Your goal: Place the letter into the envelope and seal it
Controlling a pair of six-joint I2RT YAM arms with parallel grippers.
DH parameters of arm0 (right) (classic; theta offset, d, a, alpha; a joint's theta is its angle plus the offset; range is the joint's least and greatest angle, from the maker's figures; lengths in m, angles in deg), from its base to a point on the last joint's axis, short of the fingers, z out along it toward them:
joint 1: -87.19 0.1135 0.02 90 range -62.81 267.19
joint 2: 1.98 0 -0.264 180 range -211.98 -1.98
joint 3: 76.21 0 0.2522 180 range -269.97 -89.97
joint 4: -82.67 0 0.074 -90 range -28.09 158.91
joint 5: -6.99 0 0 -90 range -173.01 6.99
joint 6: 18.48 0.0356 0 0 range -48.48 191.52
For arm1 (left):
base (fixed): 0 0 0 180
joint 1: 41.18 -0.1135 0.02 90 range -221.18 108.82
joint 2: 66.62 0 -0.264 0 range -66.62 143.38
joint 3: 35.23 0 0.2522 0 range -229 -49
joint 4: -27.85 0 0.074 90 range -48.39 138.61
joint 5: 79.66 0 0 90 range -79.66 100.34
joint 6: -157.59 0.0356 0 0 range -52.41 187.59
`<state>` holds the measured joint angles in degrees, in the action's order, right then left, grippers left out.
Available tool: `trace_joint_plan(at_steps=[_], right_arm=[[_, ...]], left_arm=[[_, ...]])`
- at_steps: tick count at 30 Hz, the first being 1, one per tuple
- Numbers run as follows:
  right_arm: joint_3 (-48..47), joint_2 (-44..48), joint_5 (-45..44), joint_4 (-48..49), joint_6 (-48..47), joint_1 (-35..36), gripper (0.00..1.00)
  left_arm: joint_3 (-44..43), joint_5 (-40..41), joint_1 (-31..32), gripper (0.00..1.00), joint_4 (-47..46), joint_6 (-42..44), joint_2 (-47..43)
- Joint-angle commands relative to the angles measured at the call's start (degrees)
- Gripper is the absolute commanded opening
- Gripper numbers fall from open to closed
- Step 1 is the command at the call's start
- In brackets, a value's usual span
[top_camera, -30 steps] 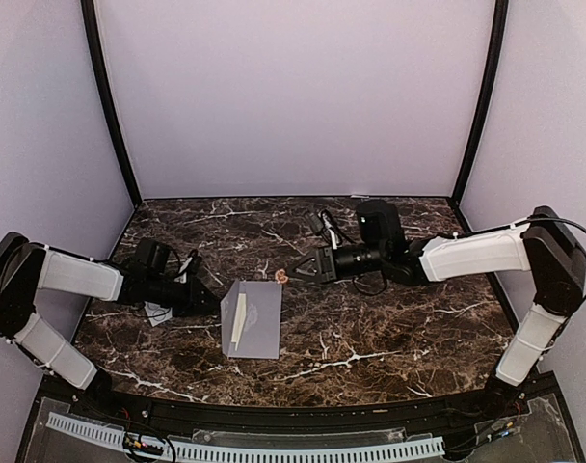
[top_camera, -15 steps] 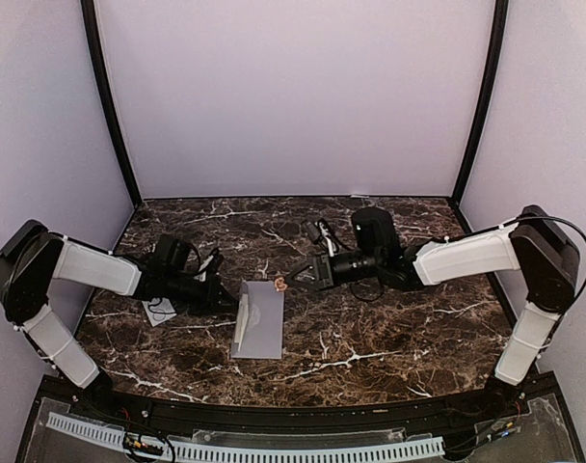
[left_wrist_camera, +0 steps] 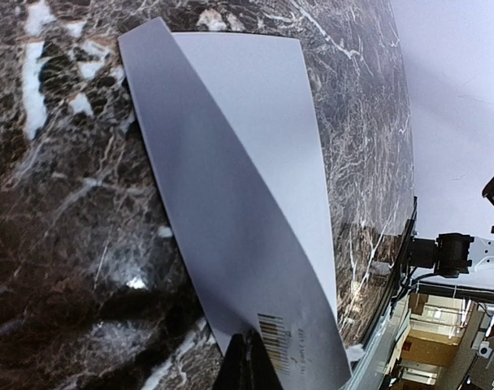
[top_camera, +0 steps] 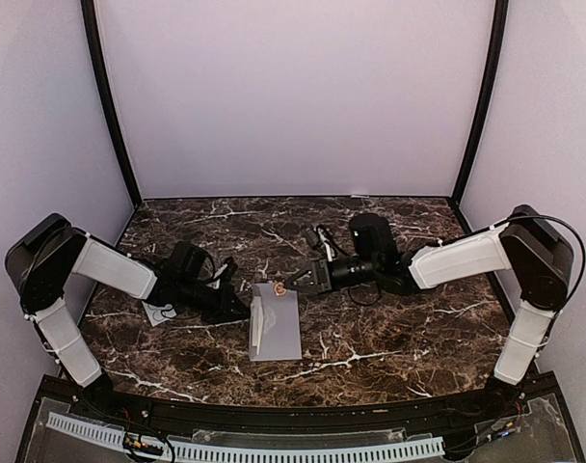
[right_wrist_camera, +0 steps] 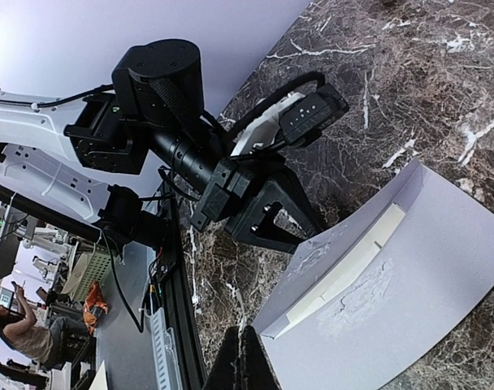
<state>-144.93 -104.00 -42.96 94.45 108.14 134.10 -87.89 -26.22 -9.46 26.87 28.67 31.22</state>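
Note:
The grey-lavender envelope [top_camera: 281, 328] lies mid-table. Its flap [top_camera: 257, 311] stands raised along the left side. My left gripper [top_camera: 243, 310] is shut on the flap's edge; in the left wrist view its fingertips [left_wrist_camera: 251, 361] pinch the flap [left_wrist_camera: 214, 227] beside a printed barcode. A cream-white strip [right_wrist_camera: 344, 268] shows along the fold under the flap; I cannot tell whether it is the letter. My right gripper [top_camera: 289, 284] hovers at the envelope's far edge, shut on a small orange-pink sticker [top_camera: 280, 286]. The right wrist view shows the envelope [right_wrist_camera: 426, 284] and the left gripper [right_wrist_camera: 271, 215] beyond it.
A small white sticker sheet with circles [top_camera: 160, 313] lies on the dark marble table [top_camera: 399, 328] to the left, beside the left arm. Purple walls with black corner posts enclose the table. A black rail runs along the near edge [top_camera: 293, 410].
My left gripper has moved right and lifted the flap upright. The envelope has slid right with it. My right gripper has come down toward the envelope's far edge.

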Motion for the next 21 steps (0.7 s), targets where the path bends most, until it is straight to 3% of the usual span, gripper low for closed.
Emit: trace_joint_plan(at_steps=[1,21], right_arm=[[0.77,-1.58,0.64,3.61,0.90,0.81,0.00],[3.71,0.81,-3.30,7.84,3.57,0.71,0.00]], left_arm=[[-2.17,-0.14,1.16,0.00,-2.63,-0.91,0.20],[-4.21,1.24,5.04,0.00,-6.11,-3.90,-0.40]])
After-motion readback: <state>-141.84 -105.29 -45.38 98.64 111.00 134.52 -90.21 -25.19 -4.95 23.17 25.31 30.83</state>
